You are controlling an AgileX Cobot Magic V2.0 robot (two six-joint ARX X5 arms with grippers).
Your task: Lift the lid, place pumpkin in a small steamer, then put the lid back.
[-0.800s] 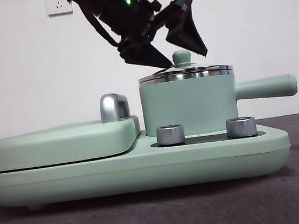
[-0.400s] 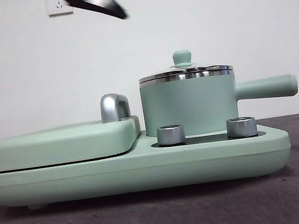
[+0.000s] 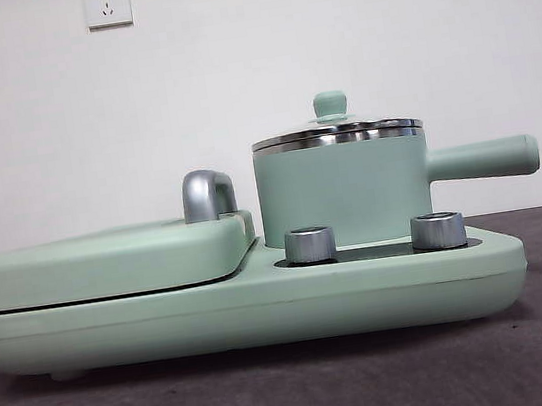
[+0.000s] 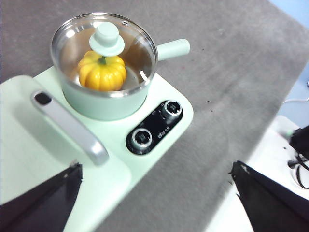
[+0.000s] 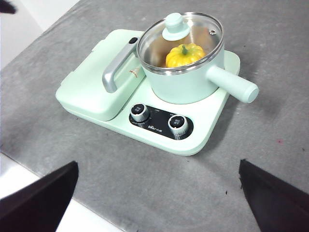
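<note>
White wall stood clear: my left gripper [image 4: 154, 203] had withdrawn, jaws wide, empty; lid [image 3: 336, 131] reseated over pumpkin [image 4: 102, 71] — task apparently complete.

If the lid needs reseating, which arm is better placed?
Left, probably: its view shows the lid closer and larger. It sits on the small steamer over the pumpkin; both jaws open.

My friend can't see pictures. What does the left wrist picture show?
A yellow toy pumpkin sits inside a mint-green pot under a clear glass lid with a green knob. The pot stands on a green cooker with two dials. The left hand is open above the grey table, holding nothing.
</note>
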